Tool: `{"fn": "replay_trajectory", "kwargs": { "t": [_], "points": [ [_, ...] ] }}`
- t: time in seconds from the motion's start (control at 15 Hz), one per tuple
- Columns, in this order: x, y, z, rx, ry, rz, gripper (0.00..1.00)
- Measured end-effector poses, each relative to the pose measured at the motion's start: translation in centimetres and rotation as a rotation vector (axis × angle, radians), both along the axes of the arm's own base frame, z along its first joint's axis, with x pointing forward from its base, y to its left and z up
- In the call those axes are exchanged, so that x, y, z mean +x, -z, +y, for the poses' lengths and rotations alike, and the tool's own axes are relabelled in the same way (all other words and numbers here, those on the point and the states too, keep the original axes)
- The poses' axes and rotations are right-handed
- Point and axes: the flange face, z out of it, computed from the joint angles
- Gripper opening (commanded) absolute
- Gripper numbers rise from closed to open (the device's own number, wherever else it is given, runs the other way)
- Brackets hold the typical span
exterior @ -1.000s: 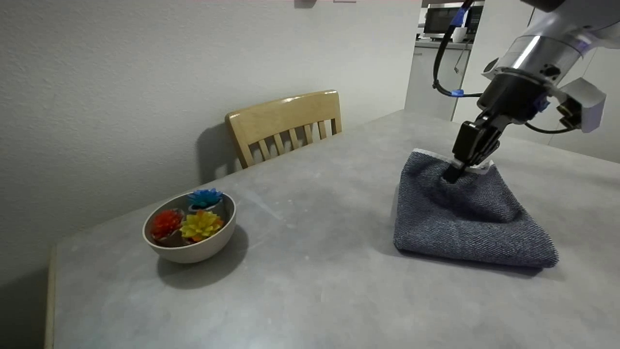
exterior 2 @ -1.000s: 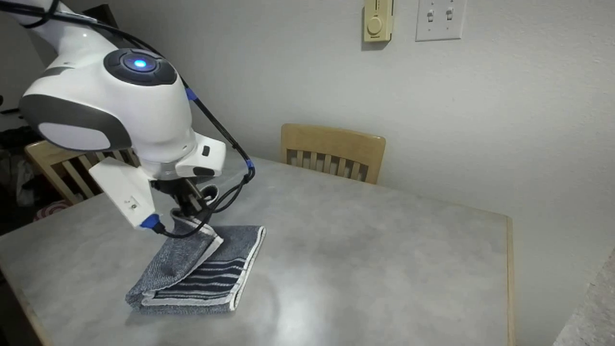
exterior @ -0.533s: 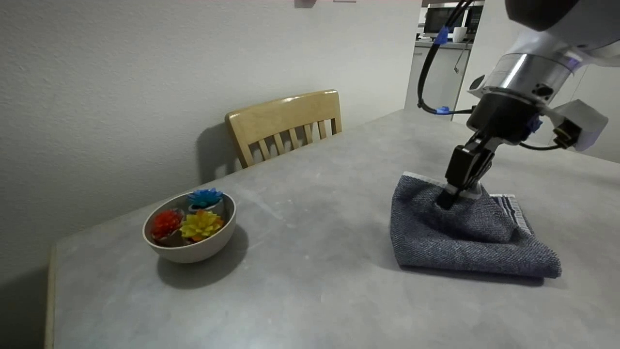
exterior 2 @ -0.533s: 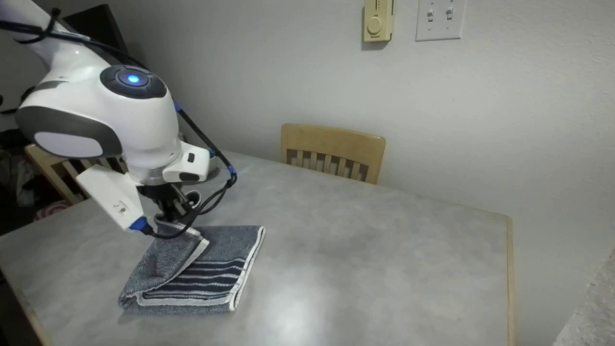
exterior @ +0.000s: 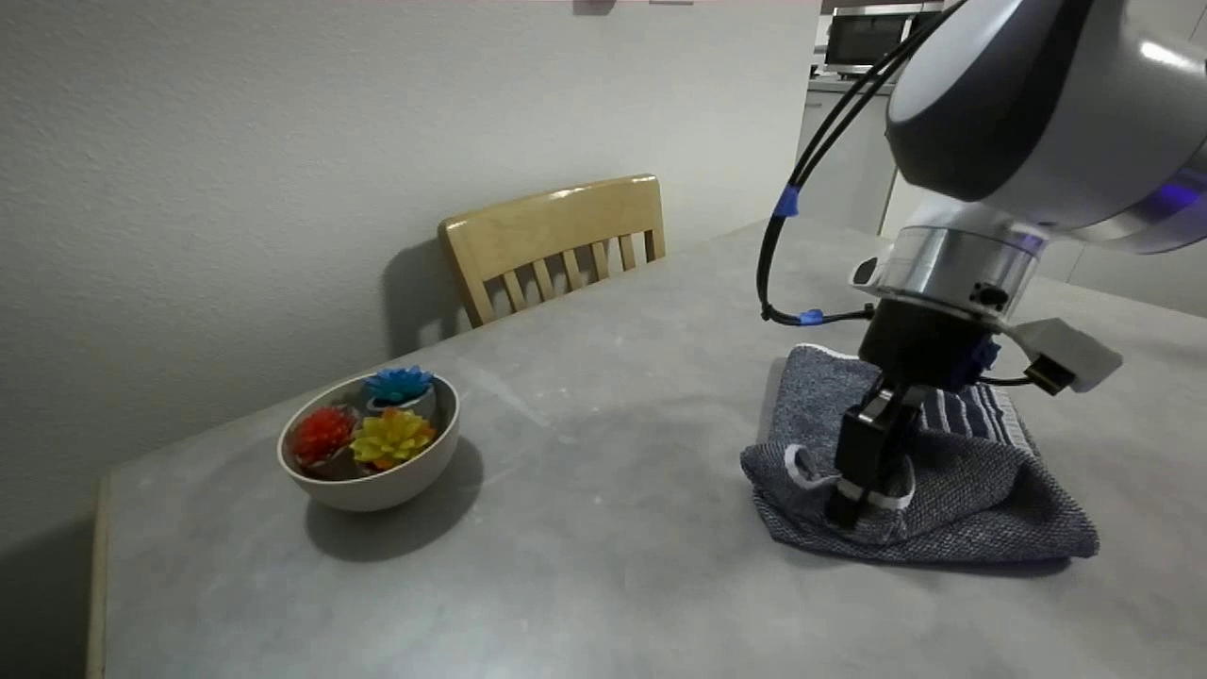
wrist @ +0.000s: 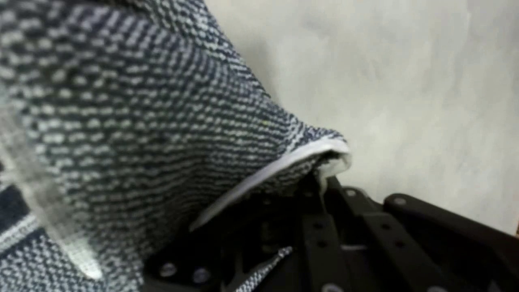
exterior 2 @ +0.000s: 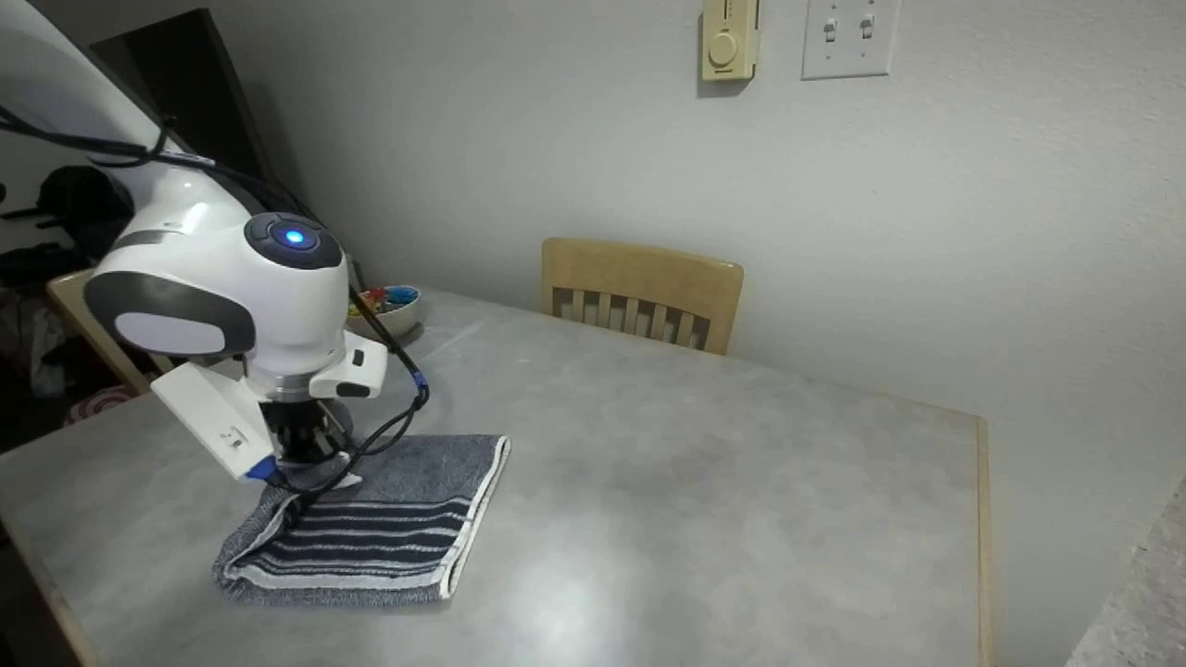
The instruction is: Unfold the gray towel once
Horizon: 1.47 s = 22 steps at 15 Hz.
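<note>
Gray table (exterior: 603,556) spans an exterior view, your towel (exterior: 962,495) at the frame's right. Your end effector (exterior: 846,509), pinched on its white edge (wrist: 284,162), sits toward the towel's lower left; the fold (exterior: 971,547) seems just below, so you'd likely carry that edge downward past it.

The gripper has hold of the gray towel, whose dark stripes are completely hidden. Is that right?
Not quite: the dark stripes are in plain sight in both exterior views. The gripper does have hold of the gray towel.

Room btwn bowl (exterior: 387,491) & towel (exterior: 967,483), chair (exterior: 556,224) behind tbl (exterior: 603,547)
</note>
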Motion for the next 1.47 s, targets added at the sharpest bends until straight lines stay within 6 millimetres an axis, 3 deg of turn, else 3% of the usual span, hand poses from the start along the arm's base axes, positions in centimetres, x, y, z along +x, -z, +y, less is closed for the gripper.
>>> {"fn": "replay_trajectory", "kwargs": {
  "t": [0.33, 0.6, 1.0, 1.2, 1.47],
  "points": [
    [2.1, 0.9, 2.9, 0.031, 0.003, 0.016, 0.01],
    [4.3, 0.4, 4.7, 0.032, 0.016, -0.040, 0.01],
    [8.9, -1.4, 5.2, 0.042, 0.127, -0.148, 0.01],
    [9.0, -0.6, 6.0, -0.015, 0.168, -0.175, 0.01],
    [8.2, -0.2, 8.9, -0.089, 0.174, -0.235, 0.01]
  ]
}}
